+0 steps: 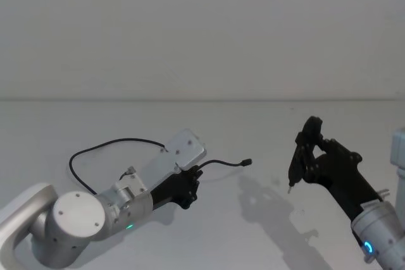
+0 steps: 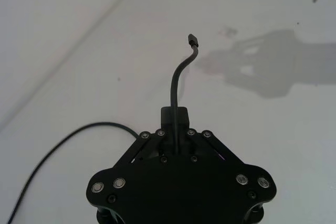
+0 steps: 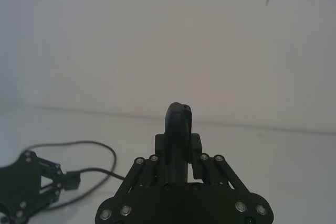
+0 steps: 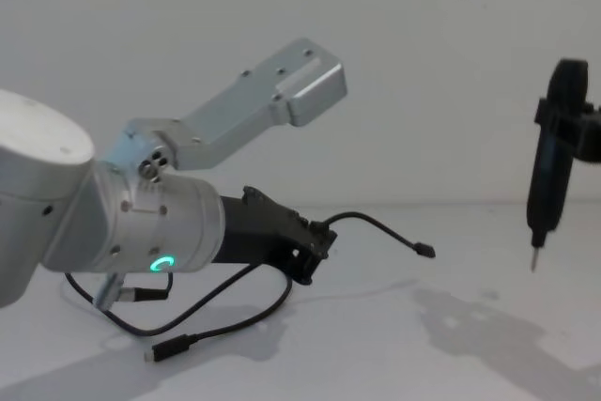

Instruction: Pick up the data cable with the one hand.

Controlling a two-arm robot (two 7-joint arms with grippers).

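Starts with the white table (image 1: pixel 228 245), bare apart from cable slack and shadows. Finds the left arm (image 1: pixel 73 219), thick and silver with a green ring light, reaching in from 7 o'clock of the head view toward the middle. Finds at its end the left gripper (image 1: pixel 196 174), blocky and black, closed tight on the data cable (image 1: pixel 114 142) a little back from one end. Puts the right gripper (image 1: pixel 307 153) out at 4 o'clock, well apart, clamped on a slim pen-like tool (image 1: pixel 294 169) pointing tip down and taking no part. Judges the grasp made and the lift begun: from the chest, shows the pinched stretch held clear of the tabletop, with most of the cord lying below. Leaves, probably, only raising further to bring the slack off the surface. Looks thin, black and limp: arcs out of the jaws toward 3 o'clock, holding itself in the air over that short run, and trails back in a wide loop toward 9 o'clock. Ends in a small black plug (image 1: pixel 248 163) at the free tip and a second plug (image 4: pixel 161 354), seemingly silver-tipped, flat on the table at 7 o'clock of the chest view.
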